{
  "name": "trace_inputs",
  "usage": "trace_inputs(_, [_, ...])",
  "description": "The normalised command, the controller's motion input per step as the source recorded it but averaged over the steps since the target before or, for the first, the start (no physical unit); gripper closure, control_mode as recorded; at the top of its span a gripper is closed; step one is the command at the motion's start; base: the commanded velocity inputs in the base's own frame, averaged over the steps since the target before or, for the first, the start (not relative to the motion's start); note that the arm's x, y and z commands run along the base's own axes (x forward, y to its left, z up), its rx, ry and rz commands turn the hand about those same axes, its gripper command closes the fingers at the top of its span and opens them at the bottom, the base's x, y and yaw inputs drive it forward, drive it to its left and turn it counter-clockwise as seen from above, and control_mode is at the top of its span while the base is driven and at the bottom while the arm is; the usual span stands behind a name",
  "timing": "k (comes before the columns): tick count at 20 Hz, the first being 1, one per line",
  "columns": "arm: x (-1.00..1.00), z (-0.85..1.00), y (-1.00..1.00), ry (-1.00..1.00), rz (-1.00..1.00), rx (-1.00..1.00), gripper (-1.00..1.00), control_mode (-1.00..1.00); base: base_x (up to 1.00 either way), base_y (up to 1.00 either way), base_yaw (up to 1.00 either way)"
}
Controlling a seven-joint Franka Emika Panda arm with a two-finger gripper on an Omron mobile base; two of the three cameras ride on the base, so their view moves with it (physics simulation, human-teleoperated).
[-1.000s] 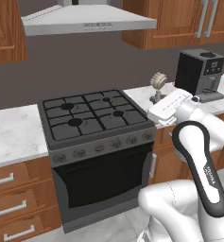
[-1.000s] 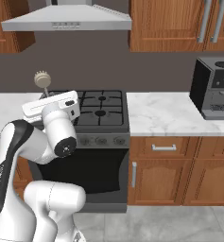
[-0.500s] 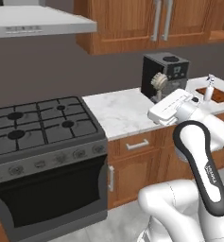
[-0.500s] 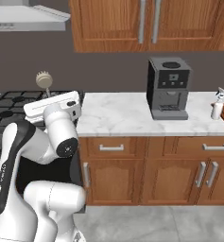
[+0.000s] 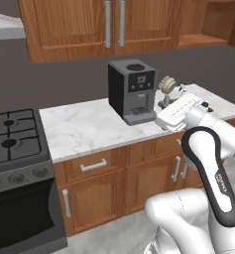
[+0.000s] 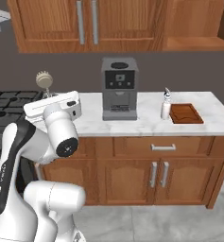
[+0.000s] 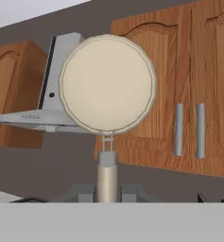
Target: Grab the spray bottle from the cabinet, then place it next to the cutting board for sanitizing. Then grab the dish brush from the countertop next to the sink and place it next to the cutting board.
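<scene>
My gripper [image 7: 107,191] is shut on the whitish handle of the dish brush [image 7: 107,85], and the round tan head stands upright above the fingers. The brush [image 5: 167,84] is held up in front of the arm, level with the coffee machine, and its head [image 6: 44,79] rises above the white hand. At the right end of the countertop [image 6: 146,122] the small white spray bottle [image 6: 166,106] stands just left of the dark reddish cutting board [image 6: 185,113]. Above it is the open wooden shelf of the cabinet [image 6: 193,43]. The sink is out of view.
A grey coffee machine [image 6: 119,89] stands on the marble mid-counter [image 5: 84,130]. The black gas stove [image 5: 10,144] lies to the left. Brown wall cabinets with metal handles [image 7: 189,130] and a steel range hood [image 7: 52,111] hang above. Drawers and doors run below the counter.
The whole picture has slid left, so the base has driven right: the stove has gone to the left edge, and the coffee machine, the spray bottle and the board have come in. The brush stays gripped.
</scene>
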Motion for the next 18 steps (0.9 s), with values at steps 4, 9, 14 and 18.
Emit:
trace_inputs(4, [0.0, 0.0, 0.0, 0.0, 0.0, 0.0, 1.0, 1.0, 0.3, -1.0, 0.0])
trace_inputs(9, [0.0, 0.0, 0.0, 0.0, 0.0, 0.0, 1.0, 1.0, 0.33, -1.0, -0.02])
trace_inputs(14, [0.0, 0.0, 0.0, 0.0, 0.0, 0.0, 1.0, 1.0, 0.62, -1.0, -0.05])
trace_inputs(18, [0.0, 0.0, 0.0, 0.0, 0.0, 0.0, 1.0, 1.0, 1.0, -1.0, -0.04])
